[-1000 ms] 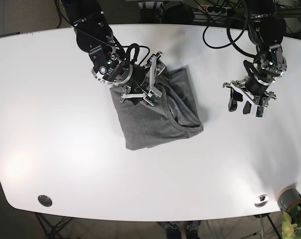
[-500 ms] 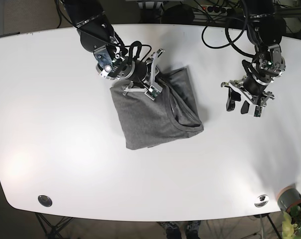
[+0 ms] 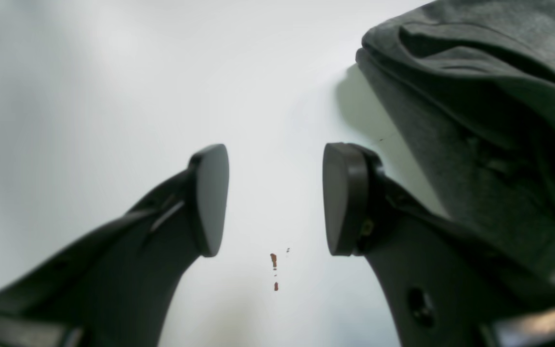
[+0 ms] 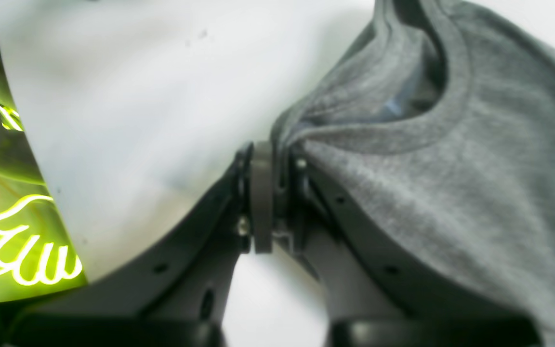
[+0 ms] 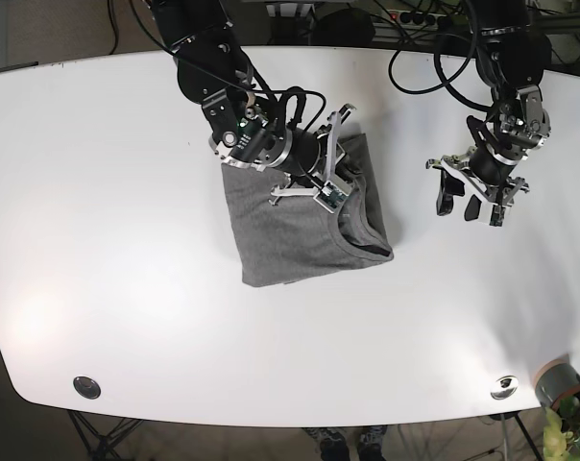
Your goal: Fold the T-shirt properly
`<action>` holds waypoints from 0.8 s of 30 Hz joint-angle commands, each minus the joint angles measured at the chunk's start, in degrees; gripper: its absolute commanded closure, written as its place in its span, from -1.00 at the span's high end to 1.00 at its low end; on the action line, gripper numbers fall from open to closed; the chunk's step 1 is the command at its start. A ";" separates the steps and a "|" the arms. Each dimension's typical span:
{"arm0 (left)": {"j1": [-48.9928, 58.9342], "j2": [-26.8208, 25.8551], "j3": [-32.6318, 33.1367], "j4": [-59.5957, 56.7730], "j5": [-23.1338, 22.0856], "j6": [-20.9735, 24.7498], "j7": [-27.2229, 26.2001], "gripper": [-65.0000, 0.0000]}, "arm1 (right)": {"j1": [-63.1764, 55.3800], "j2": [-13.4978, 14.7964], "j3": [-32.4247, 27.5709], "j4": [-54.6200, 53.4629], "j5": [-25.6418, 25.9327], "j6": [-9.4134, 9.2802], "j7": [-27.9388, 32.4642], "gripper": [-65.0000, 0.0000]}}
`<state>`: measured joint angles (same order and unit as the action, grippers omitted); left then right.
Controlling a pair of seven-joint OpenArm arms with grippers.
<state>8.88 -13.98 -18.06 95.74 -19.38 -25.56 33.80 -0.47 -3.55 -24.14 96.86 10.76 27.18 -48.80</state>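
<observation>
The grey T-shirt (image 5: pixel 290 230) lies folded in a rough square mid-table. My right gripper (image 5: pixel 335 187) sits over its left part, shut on a bunch of cloth beside the collar. The right wrist view shows this up close: the right gripper (image 4: pixel 270 149) pinches the T-shirt (image 4: pixel 451 168) with the neck opening just above. My left gripper (image 5: pixel 468 206) hovers open over bare table, well to the left of the shirt. In the left wrist view the left gripper (image 3: pixel 275 193) holds nothing, and the T-shirt (image 3: pixel 475 120) edge lies beyond its right finger.
The white table (image 5: pixel 127 240) has round metal fittings near the far edge at the left (image 5: pixel 86 387) and right (image 5: pixel 504 387). A grey cup (image 5: pixel 557 381) and a plant stand at the far left corner. Small brown specks (image 3: pixel 274 260) mark the table.
My right gripper has moved to the left across the shirt and closed on the cloth. The left arm has barely moved.
</observation>
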 commanded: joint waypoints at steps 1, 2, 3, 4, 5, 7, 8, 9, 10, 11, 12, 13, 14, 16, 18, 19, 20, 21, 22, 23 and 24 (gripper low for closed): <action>-0.75 -0.75 -0.26 2.32 -0.98 -0.15 -1.32 -0.10 | 0.60 -1.33 0.01 -2.22 0.80 0.29 0.84 -0.90; -0.84 -0.75 -0.26 2.76 -0.98 -0.15 -1.32 -0.10 | 0.60 -1.77 0.01 -3.28 0.71 0.38 0.84 -0.90; -0.84 -0.75 -0.18 3.29 -0.98 -0.15 -1.32 -0.10 | 0.60 -2.03 0.01 -4.33 0.71 0.38 0.84 -0.90; -0.84 -0.75 -0.18 3.64 -0.98 -0.15 -1.32 -0.10 | 0.60 -2.21 0.01 -5.21 0.88 0.38 0.84 -0.89; -0.84 -0.75 -0.09 3.90 -0.98 -0.15 -1.32 -0.10 | 0.60 -2.21 0.01 -5.56 1.06 0.38 0.84 -0.89; -1.02 -0.66 0.09 4.08 -1.06 -0.15 -1.32 -0.10 | 0.60 -2.21 0.01 -5.74 1.15 0.38 0.84 -0.82; -1.10 -0.66 0.09 4.08 -1.06 -0.15 -1.32 -0.10 | 0.60 -2.21 0.01 -5.65 1.15 0.38 0.84 -0.72; -1.54 -0.66 0.26 4.08 -1.06 -0.15 -1.32 -0.10 | 0.60 -2.21 0.18 -5.30 1.15 0.38 0.84 -0.60; -2.16 -0.66 0.79 4.08 -1.06 -0.15 -1.23 -0.10 | 0.60 -2.03 0.36 -3.98 1.15 0.38 0.84 -0.42; -2.42 -0.66 1.58 4.08 -1.06 -0.15 -1.23 -0.10 | 0.43 -1.68 0.45 -2.66 1.15 0.38 0.84 -0.25; -2.69 -0.66 2.46 4.08 -1.06 -0.15 -1.23 -0.10 | 0.25 -0.71 0.45 -1.34 1.15 0.38 0.84 -0.10; -2.77 -0.66 3.43 4.08 -1.06 -0.15 -1.23 -0.10 | 0.25 0.34 0.45 0.42 1.15 0.38 0.84 0.05; -2.86 -0.66 4.39 4.43 -1.06 -0.15 -1.23 -0.10 | 0.25 1.22 0.54 2.00 1.24 0.38 0.84 0.18; -2.86 -0.66 6.50 4.96 -1.06 -0.15 -1.23 -0.10 | 0.34 2.28 0.54 4.55 1.24 0.38 0.66 0.35; -2.95 -0.66 8.70 5.13 -1.06 -0.15 -1.32 -0.10 | 0.69 2.80 0.71 5.78 1.24 0.38 0.58 0.42; -3.04 -0.66 9.41 5.05 -1.06 -0.15 -1.32 -0.10 | 1.31 2.80 1.59 5.78 1.15 0.38 0.58 0.41; -3.04 -0.66 10.46 4.96 -1.06 -0.15 -1.41 -0.10 | 2.45 2.98 3.35 5.78 1.15 0.38 0.58 0.40; -3.13 -0.57 11.52 5.13 -1.06 -0.15 -1.41 -0.10 | 3.06 2.80 4.93 5.60 1.24 0.47 0.58 0.40; -3.13 -0.40 12.75 5.31 -1.06 -0.15 -1.41 -0.10 | 3.59 2.80 6.34 5.60 1.24 0.47 0.58 0.40; -3.13 0.22 13.45 5.31 -1.06 -0.15 -1.41 -0.10 | 4.03 2.80 7.22 5.60 1.24 0.47 0.58 0.40; -3.13 0.92 14.15 5.75 -0.89 -0.15 -1.41 -0.10 | 4.82 2.98 8.62 5.51 1.24 0.47 0.58 0.39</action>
<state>6.52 -13.56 -4.29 99.81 -19.53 -25.52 33.74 2.55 -0.45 -16.51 101.36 11.33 27.88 -49.67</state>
